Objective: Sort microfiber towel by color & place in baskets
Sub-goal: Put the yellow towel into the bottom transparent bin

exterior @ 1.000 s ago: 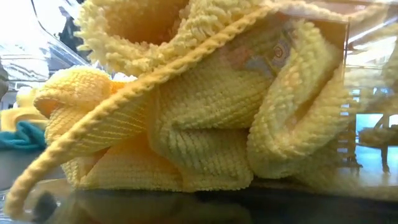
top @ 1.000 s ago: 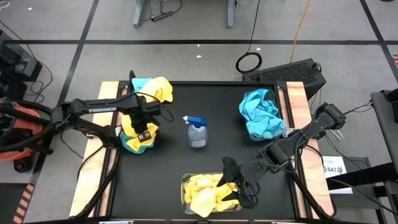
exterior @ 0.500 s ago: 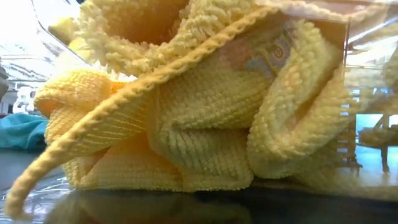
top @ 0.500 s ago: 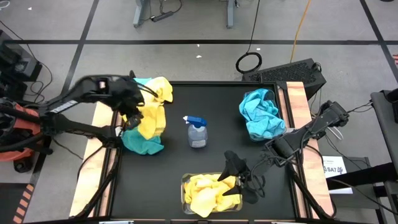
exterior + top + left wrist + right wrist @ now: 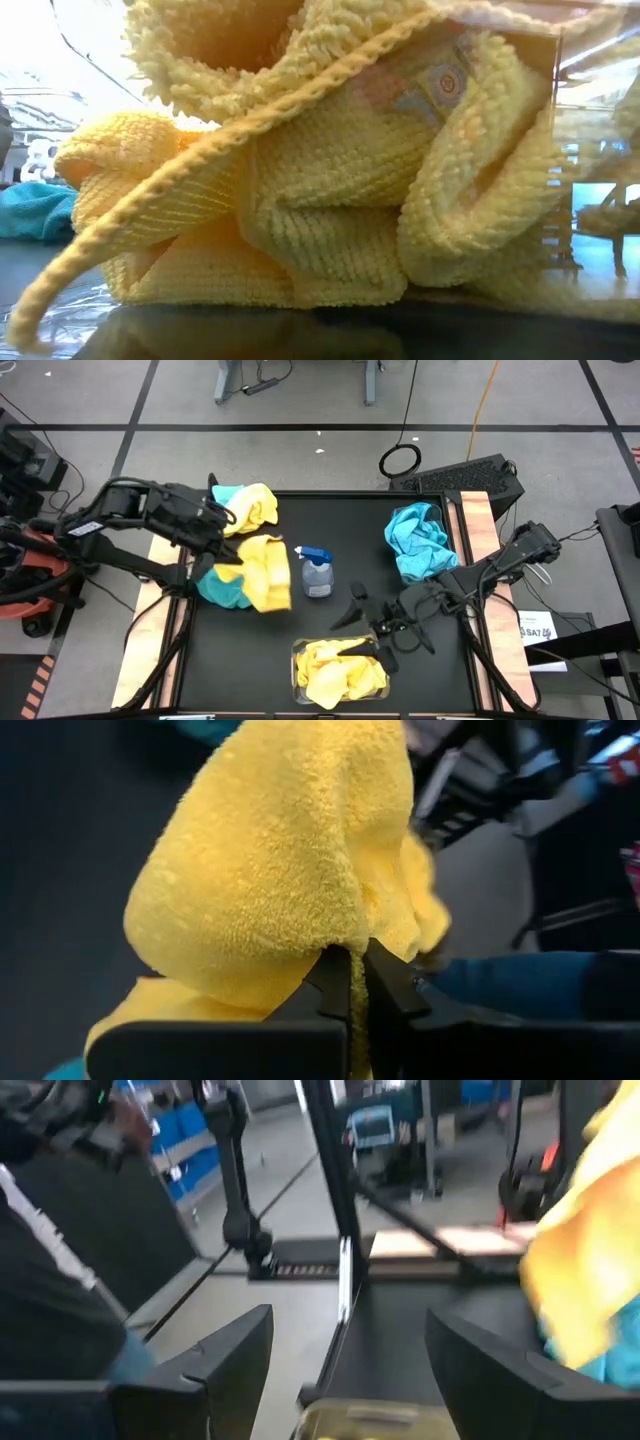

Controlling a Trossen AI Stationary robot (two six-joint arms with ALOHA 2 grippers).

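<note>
Towels everywhere: a teal heap (image 5: 422, 542) lies on the table at far right, yellow ones (image 5: 335, 670) pack the near bin (image 5: 297, 650), and a mixed pile (image 5: 242, 506) sits far left. Left gripper (image 5: 222, 538) is pinched tight on a yellow towel (image 5: 265, 570), dangling over a teal one (image 5: 222, 589). Right gripper (image 5: 365, 622) is spread wide, holding nothing, high above the near bin.

Basket (image 5: 590, 60) walls barely discernible

I look down on a black table top (image 5: 250, 660) with pale wooden side rails (image 5: 478, 520), standing on a grey floor (image 5: 330, 455) crossed by dark tape lines, with a black coiled cable (image 5: 400, 460) lying behind it.
</note>
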